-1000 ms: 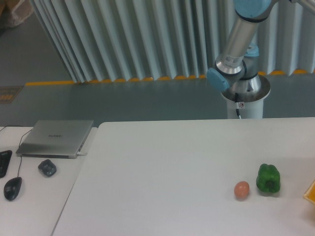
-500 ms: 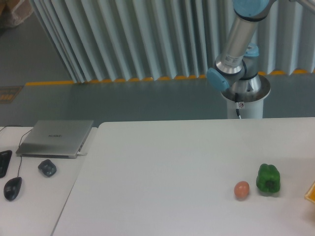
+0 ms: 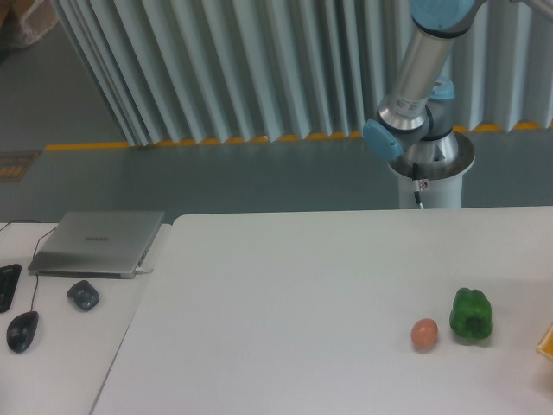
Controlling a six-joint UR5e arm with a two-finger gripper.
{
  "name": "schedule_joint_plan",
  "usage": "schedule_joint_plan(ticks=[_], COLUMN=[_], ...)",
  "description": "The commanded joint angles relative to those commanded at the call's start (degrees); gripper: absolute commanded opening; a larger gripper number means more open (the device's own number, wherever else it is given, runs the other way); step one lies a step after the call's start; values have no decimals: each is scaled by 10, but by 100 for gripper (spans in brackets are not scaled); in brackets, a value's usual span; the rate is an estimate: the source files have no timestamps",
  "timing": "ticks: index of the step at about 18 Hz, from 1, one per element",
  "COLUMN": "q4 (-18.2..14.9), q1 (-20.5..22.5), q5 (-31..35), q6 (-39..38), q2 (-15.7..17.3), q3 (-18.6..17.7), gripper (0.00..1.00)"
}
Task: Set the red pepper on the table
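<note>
Camera view — green pepper [image 3: 471, 315] just beside orange-pink egg [image 3: 424, 334] on table [image 3: 285, 303].

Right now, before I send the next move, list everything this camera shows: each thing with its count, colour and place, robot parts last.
Green bell pepper: one, glossy green, right part of the table.
Small egg-shaped object: one, orange-pink, just left of the green pepper, apart from it.
Yellow-orange item: one, only an edge shows at the right border.
Large white table: one, white, fills the foreground.
Closed laptop: one, silver, on the adjoining white desk at left.
Computer mice: two, dark, in front of the laptop.
Red pepper: none in view.
Robot arm: one, silver with blue joints, behind the table; its gripper is out of frame.
</note>
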Motion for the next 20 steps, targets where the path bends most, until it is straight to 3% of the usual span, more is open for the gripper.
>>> schedule_joint_plan(ticks=[20], q4=[3], q1=[1], q5=[-27], q6=[-28], q2=[0], q3=[-50], gripper=[100])
